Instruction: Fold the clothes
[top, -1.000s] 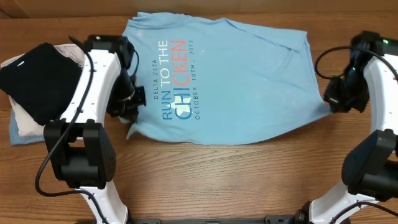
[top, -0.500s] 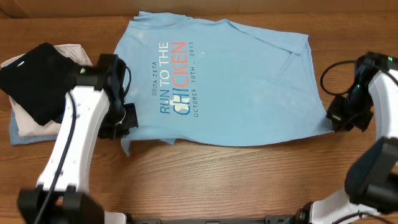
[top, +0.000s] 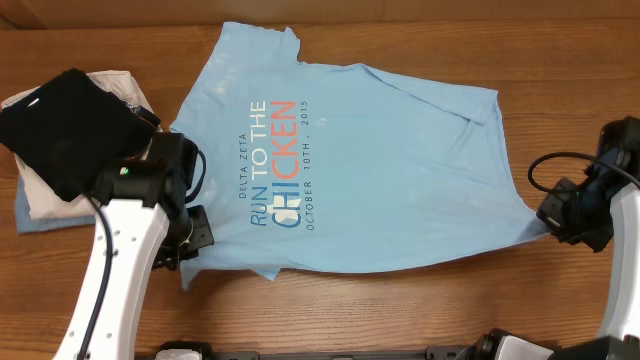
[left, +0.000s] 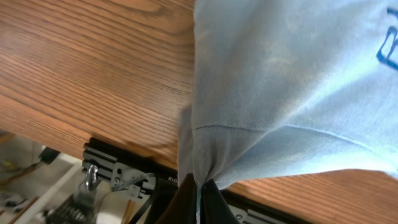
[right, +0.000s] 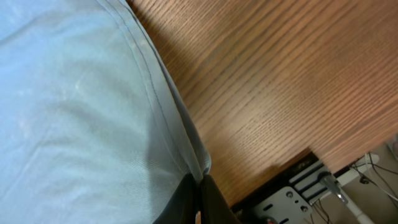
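**A:** What takes up most of the wooden table (top: 400, 310)?

**B:** A light blue T-shirt (top: 400, 170), spread flat across the middle, print side up. The lettering (top: 275, 165) runs sideways along its left half. The far edge lies near the table's back edge.

**A:** Anything beside it?

**B:** Off to the left there is a pile with a black garment (top: 65, 130) on top of a cream garment (top: 115, 85). The pile is just clear of the shirt.

**A:** And the left gripper (left: 198, 193)?

**B:** Its jaws are pinched tight on the shirt's near left corner. In the wrist view the cloth bunches into a point between the fingertips and fans away over the wood.

**A:** The right gripper (right: 198, 194)?

**B:** It is the same, clamped on the near right corner with the fabric's stitched edge running straight into it. From overhead, that corner is drawn out to a small peak at the gripper.

**A:** So where is the shirt relative to them?

**B:** It stretches between the two. Its near edge runs from one grip to the other, and the body lies beyond them on the table.
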